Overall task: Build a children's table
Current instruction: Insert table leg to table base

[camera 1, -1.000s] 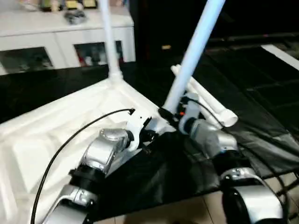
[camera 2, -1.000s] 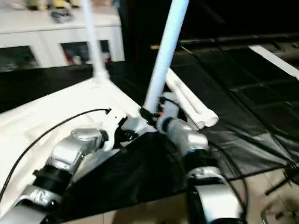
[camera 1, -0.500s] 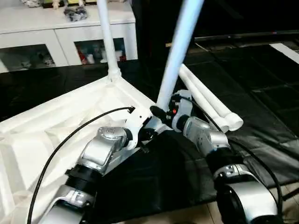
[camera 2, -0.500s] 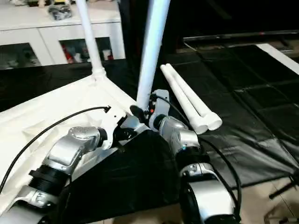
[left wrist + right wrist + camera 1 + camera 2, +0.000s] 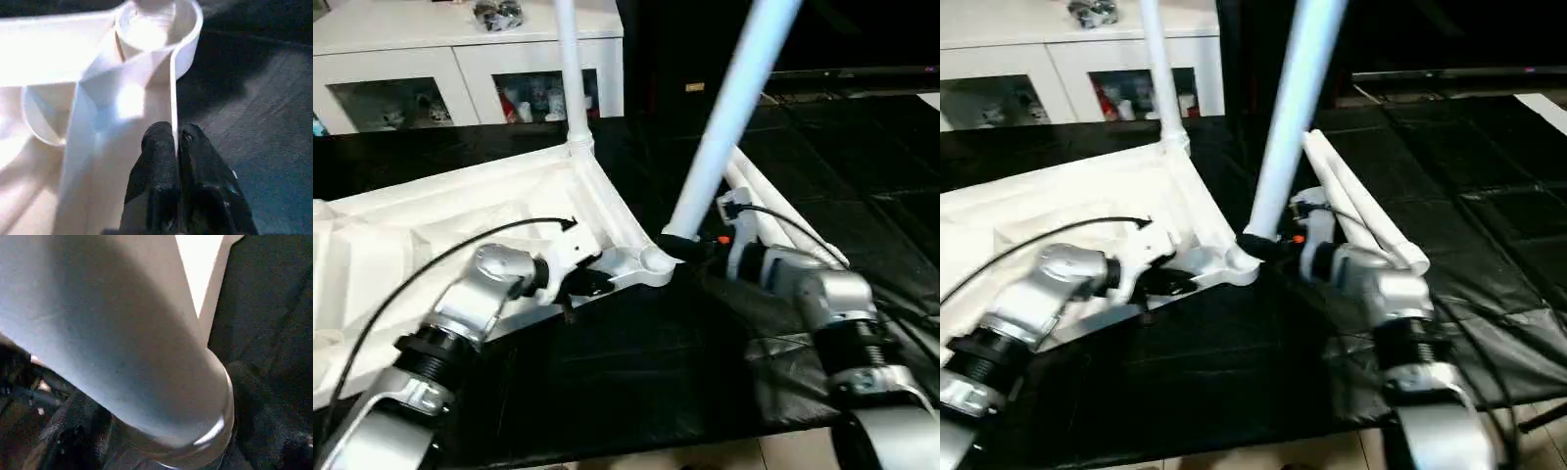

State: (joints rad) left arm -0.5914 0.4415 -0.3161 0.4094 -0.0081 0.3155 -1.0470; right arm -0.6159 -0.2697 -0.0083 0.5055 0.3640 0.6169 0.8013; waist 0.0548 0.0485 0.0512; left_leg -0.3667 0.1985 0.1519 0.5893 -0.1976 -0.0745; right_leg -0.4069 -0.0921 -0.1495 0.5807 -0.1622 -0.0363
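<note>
The children's table top lies upside down on a black surface, ribbed side up. One white leg stands upright in its far corner socket. My right gripper is shut around the lower end of a second leg, also seen as the leg up close. This leg leans to the right, and its foot is right at the near corner socket. I cannot tell whether it is seated. My left gripper is shut on the top's thin rim beside that socket.
Two spare white legs lie side by side on the black surface just behind my right forearm. A white cabinet with glass doors stands at the back. The black surface's front edge runs close below both arms.
The camera has shifted. The held leg swung more upright and now leans right again, its foot staying by the near socket. Both grippers keep their holds.
</note>
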